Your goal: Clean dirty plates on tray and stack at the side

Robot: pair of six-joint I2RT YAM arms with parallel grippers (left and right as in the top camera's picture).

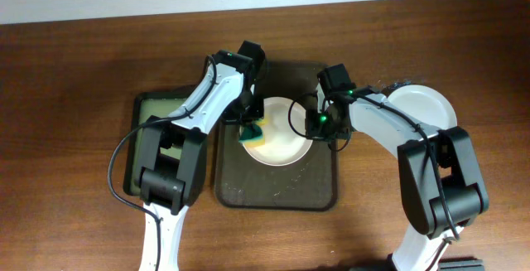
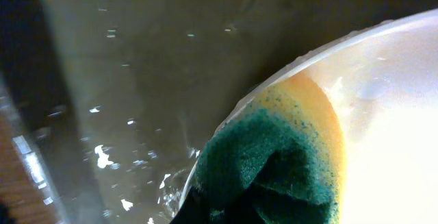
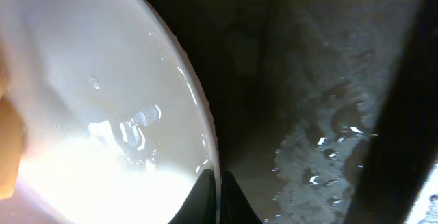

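White plate (image 1: 281, 142) lies in the middle of the dark brown tray (image 1: 277, 192), at the centre of the overhead frame. The plate's right rim reaches close to the tray's right edge.

Sponge (image 1: 251, 132), green on top and yellow beneath, sits on the plate's left rim, partly overhanging toward the tray floor. The left wrist view shows the same: the sponge (image 2: 274, 155) straddles the rim, green face up and yellow edge against the white.

Left gripper (image 1: 248, 122) is directly over the sponge, clamped on it from above. Its fingers show only as dark shapes at the bottom edge of the wrist view.

Right gripper (image 1: 321, 123) is at the plate's right rim. In the right wrist view the two dark fingertips (image 3: 239, 207) are closed on the thin rim, one on each side.

Tray floor carries shiny, wet-looking flecks in both wrist views.

Second plate (image 1: 426, 105), also white, is on the wooden table (image 1: 66, 97) at the upper right, well apart from the tray and partly behind the right arm.

Dark-rimmed tray (image 1: 145, 105) with a green floor is just left of the brown tray, under the left arm.
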